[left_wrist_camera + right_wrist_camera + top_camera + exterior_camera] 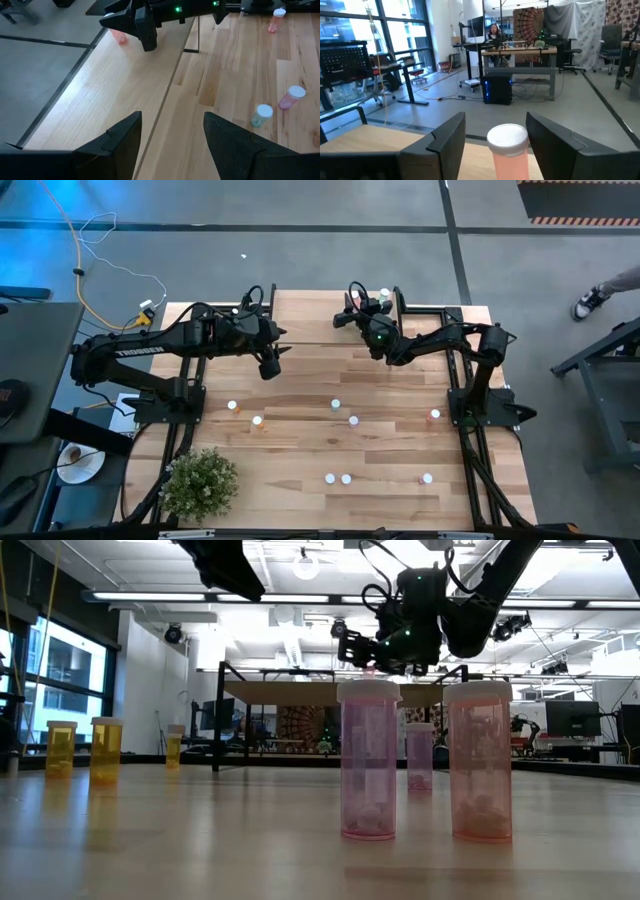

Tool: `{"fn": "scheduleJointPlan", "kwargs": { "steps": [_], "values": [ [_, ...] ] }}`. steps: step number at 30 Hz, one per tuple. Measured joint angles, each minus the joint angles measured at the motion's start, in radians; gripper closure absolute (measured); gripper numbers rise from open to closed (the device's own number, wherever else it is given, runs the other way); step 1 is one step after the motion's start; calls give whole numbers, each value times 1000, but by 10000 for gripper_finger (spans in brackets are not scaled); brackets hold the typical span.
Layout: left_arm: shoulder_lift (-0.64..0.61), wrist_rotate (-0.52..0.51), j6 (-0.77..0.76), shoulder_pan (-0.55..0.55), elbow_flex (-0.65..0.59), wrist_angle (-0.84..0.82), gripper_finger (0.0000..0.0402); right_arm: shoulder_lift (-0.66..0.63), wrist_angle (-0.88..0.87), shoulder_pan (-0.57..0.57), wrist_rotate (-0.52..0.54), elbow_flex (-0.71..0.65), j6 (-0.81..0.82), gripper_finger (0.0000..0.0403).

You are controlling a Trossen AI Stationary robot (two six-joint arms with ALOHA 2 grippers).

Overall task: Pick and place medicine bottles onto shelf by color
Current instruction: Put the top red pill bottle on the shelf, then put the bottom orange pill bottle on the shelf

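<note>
Pink bottle (507, 150), white-capped, stands upright on the light-wood shelf (320, 330) at the far side of the table, between the spread fingers of the right gripper (495, 137), which look just clear of it, apparently a fresh release. That arm reaches in low over the shelf. The left gripper (170, 140) hovers beside the shelf, fingers apart, empty. Other bottles (353, 420) stand scattered on the tabletop (300, 450), unsorted.

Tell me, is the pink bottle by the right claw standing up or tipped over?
Standing up. The pink bottle sits white cap up on the shelf, between the open right claw's fingers.
</note>
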Motion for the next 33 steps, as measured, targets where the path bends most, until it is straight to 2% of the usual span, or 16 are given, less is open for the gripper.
{"fn": "scheduleJointPlan", "kwargs": {
  "steps": [8, 16, 25, 33],
  "values": [
    [0, 0, 0, 0, 0, 0, 200, -3, -1, 2, 64, 0, -34, 201],
    [0, 0, 0, 0, 0, 0, 200, -22, -5, 4, 69, 0, -34, 201],
    [0, -1, 7, 0, 0, -2, 200, -144, -62, 42, 61, 0, -115, 201],
    [-15, -2, 2, 0, 0, -40, 200, -282, -258, 83, 58, 0, -86, 201]
  ]
}}
